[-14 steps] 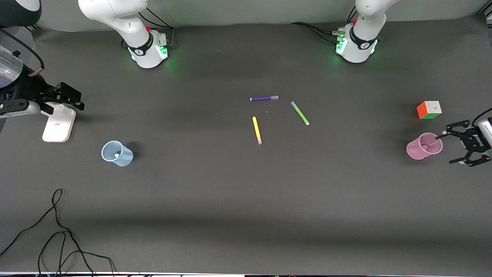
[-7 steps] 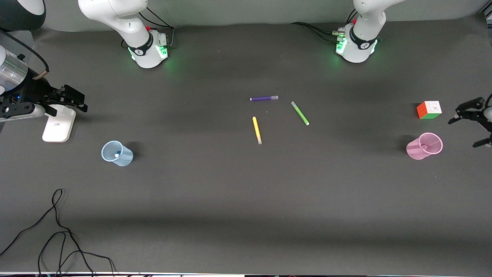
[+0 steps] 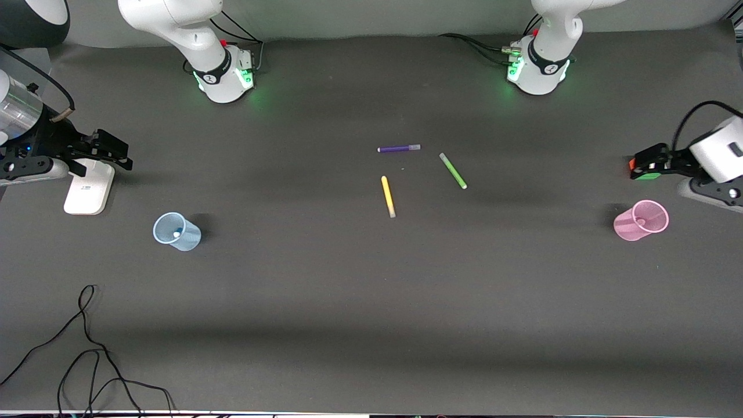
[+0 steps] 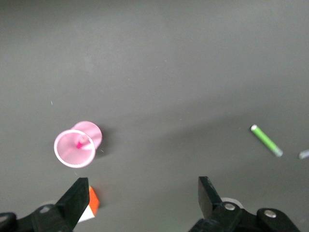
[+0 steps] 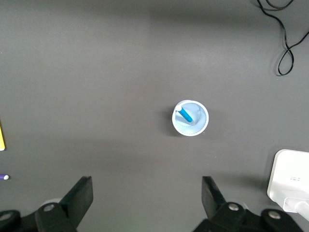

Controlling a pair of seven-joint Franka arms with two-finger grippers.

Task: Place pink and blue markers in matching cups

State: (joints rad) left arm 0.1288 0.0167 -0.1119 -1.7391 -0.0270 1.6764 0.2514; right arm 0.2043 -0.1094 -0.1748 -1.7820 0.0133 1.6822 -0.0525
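The light pink cup (image 3: 641,220) stands at the left arm's end of the table with the pink marker (image 4: 79,143) inside it. The pale blue cup (image 3: 177,231) stands toward the right arm's end with the blue marker (image 5: 185,114) inside, its pale cap up. My left gripper (image 3: 645,165) is open and empty, over the colour cube beside the pink cup (image 4: 75,147). In its wrist view (image 4: 142,189) the jaws stand wide apart. My right gripper (image 3: 110,154) is open and empty, over the white block, apart from the blue cup (image 5: 190,118). Its wrist view (image 5: 147,189) shows the jaws wide.
A purple pen (image 3: 399,148), a green pen (image 3: 453,170) and a yellow pen (image 3: 388,196) lie mid-table. A colour cube (image 4: 91,208) sits under the left gripper. A white block (image 3: 87,188) lies at the right arm's end. A black cable (image 3: 87,348) lies nearest the front camera.
My left gripper has drawn away from the pink cup and now hangs over the cube, hiding most of it. The right gripper has barely shifted. Cups and pens have not moved.
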